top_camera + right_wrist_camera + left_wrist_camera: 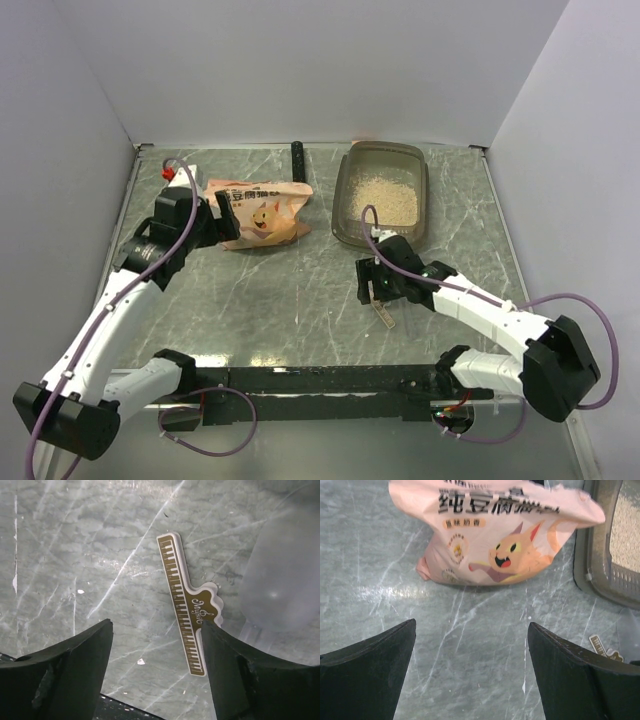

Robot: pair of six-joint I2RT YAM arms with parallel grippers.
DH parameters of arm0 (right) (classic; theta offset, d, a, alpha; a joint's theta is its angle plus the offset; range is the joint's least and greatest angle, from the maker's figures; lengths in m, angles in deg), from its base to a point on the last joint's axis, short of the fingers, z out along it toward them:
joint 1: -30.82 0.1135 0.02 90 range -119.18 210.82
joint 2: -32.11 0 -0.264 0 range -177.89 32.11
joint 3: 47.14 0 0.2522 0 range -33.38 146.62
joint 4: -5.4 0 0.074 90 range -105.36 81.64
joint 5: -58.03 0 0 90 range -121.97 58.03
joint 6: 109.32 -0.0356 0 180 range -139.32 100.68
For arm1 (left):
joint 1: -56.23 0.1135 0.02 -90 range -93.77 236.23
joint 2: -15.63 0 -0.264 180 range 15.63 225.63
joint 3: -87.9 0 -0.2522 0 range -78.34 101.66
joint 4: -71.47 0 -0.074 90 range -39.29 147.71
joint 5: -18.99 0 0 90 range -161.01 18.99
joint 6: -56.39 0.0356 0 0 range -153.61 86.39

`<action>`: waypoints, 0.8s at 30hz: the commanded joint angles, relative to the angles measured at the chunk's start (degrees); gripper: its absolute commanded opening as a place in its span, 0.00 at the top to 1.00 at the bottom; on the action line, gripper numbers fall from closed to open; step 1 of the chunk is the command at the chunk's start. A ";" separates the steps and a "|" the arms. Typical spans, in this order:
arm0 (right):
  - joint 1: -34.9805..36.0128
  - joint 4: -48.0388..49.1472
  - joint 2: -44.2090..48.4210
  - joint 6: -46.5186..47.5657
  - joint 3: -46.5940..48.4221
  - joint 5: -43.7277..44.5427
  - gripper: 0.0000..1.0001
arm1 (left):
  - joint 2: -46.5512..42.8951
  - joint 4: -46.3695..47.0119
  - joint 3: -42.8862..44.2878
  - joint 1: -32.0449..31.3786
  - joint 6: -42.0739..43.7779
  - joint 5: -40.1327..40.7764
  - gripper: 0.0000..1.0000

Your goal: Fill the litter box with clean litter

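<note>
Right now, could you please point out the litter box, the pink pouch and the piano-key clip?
litter box [342, 200], top view, left wall
pink pouch [507, 555], left wrist view, cat face
piano-key clip [181, 605], right wrist view, keyboard strip

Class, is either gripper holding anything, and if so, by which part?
Nothing is held. The left gripper stands open short of the pink pouch; the right gripper is open over the piano-key clip lying on the table.
</note>
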 commanded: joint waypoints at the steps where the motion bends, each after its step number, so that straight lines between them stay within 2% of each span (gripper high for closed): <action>1: -0.48 0.91 5.45 3.20 4.59 2.99 0.15 | 2.02 -1.44 7.17 -0.09 1.91 5.70 0.03; 2: -0.39 0.56 6.16 3.99 5.57 3.18 0.01 | 3.68 -1.97 8.48 -0.09 2.35 7.03 0.03; 5: -0.39 0.55 8.97 6.02 9.17 3.44 0.01 | 7.54 -2.86 13.75 0.35 4.37 10.81 0.03; 7: -1.00 3.26 10.29 5.76 10.67 1.87 0.01 | 9.66 -2.95 15.52 3.32 4.82 9.17 0.03; 9: -4.84 7.47 10.56 2.27 11.20 -6.02 0.00 | 12.83 -2.51 17.72 6.31 4.29 6.00 0.03; 12: -10.56 8.03 7.41 -2.05 13.74 -18.50 0.01 | 17.04 -1.10 20.27 11.50 3.50 1.43 0.03; 15: -13.13 5.74 2.22 0.39 17.08 -27.74 0.00 | 22.23 -1.01 23.96 16.16 2.97 -5.60 0.03; 19: -11.29 15.73 5.19 -1.44 10.07 -30.92 0.01 | 27.76 3.11 26.16 22.48 2.80 -17.46 0.03; 24: -8.48 16.20 5.90 -2.15 6.02 -31.19 0.00 | 34.36 6.55 27.13 28.73 -0.45 -32.93 0.03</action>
